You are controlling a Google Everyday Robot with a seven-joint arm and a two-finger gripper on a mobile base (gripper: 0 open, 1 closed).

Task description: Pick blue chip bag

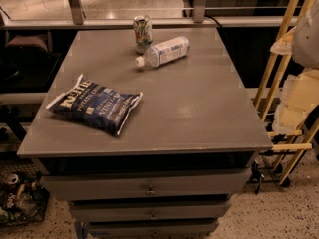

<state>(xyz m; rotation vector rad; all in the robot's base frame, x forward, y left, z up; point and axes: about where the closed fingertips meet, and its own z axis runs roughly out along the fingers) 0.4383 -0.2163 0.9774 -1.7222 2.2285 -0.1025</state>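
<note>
Camera view: bag lies flat on the worktop, front-left, long axis running left to right and tilting slightly nearer at the right. No gripper can be clearly made out, so its state cannot be told.

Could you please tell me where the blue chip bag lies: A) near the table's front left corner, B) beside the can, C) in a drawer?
A: the blue chip bag lies flat near the table front left, far from the can; no claw can be clearly made out, so its state cannot be told.
</note>
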